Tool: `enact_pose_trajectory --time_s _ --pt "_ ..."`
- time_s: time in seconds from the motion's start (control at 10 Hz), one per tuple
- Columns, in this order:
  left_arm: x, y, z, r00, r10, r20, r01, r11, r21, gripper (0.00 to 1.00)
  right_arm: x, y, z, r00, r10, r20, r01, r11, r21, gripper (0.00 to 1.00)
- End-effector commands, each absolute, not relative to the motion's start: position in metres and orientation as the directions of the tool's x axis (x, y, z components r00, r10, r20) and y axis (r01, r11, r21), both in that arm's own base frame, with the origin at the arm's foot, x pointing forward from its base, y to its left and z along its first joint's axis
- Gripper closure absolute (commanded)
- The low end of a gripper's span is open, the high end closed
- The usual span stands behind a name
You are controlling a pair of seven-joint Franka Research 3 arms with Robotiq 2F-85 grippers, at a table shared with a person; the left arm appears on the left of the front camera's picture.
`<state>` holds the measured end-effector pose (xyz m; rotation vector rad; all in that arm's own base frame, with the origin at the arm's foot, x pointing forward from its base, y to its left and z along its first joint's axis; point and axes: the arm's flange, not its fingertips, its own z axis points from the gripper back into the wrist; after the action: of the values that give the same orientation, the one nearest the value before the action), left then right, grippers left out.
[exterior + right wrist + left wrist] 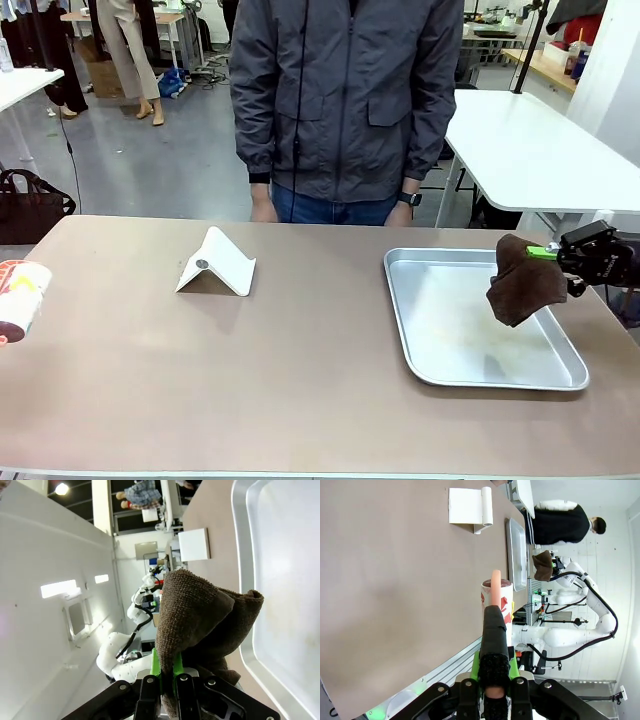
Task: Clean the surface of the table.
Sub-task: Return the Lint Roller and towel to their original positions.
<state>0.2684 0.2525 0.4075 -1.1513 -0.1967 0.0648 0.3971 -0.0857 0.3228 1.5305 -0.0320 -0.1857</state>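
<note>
Desk (300,380), tan-brown and matte with a pale front edge, spans nearly the whole front view, with a person in a dark grey jacket (345,100) standing at its far side, hands hanging by the far edge. At the far left edge of the front view a white roller head with red and orange print (22,298) is held up in the air over the desk; in the left wrist view this roller head sits beyond the tips of the left gripper (492,680), whose fingers are clenched on the roller's slim handle with a black bristly sleeve and a pink tip (495,630). Further right, on the far half of the desk and left of centre, a white folded stand (217,263) rests like a small tent, well apart from everything else. To the right of centre lies a shiny steel tray (410,330) flat on the desk, its long side running toward the robot, its floor bare with faint smears. Over the tray's right rim hangs a dark brown cloth (525,280), bunched and drooping, clear of the tray floor. The right gripper (552,253) comes in from the right edge with its green pads pinched on the cloth's upper corner; the right wrist view shows the same gripper (167,677) clamped on the brown cloth (200,620), with the tray's rim (240,555) beside it.
</note>
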Motion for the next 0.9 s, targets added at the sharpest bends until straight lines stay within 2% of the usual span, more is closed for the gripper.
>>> enact_pose_trajectory --time_s 0.0,0.4,0.5,0.6,0.7,0.8 --pt "0.268 0.252 0.409 0.981 0.153 0.121 0.049 0.405 -0.913 0.78 0.397 -0.087 0.326 0.987 -0.144 -0.074 0.076 0.007 0.997 0.90" --pt "0.268 0.252 0.407 0.981 0.152 0.122 0.050 0.408 -0.912 0.78 0.397 -0.086 0.323 0.986 -0.140 -0.095 0.100 0.029 0.995 0.90" --pt "0.260 0.244 0.427 0.977 0.151 0.153 0.075 0.425 -0.902 0.78 0.406 -0.071 0.330 0.974 -0.181 -0.138 0.149 0.046 0.988 0.90" --pt "0.261 0.230 0.445 0.971 0.136 0.194 0.110 0.465 -0.878 0.78 0.422 -0.049 0.340 0.978 -0.174 -0.112 0.121 0.039 0.992 0.90" --pt "0.267 0.217 0.457 0.964 0.161 0.213 0.100 0.522 -0.847 0.78 0.433 -0.027 0.353 0.982 -0.162 -0.093 0.097 0.014 0.995 0.90" --pt "0.277 0.202 0.468 0.961 0.159 0.225 0.105 0.544 -0.832 0.78 0.447 -0.003 0.370 0.965 -0.234 -0.119 0.108 -0.060 0.992 0.90"
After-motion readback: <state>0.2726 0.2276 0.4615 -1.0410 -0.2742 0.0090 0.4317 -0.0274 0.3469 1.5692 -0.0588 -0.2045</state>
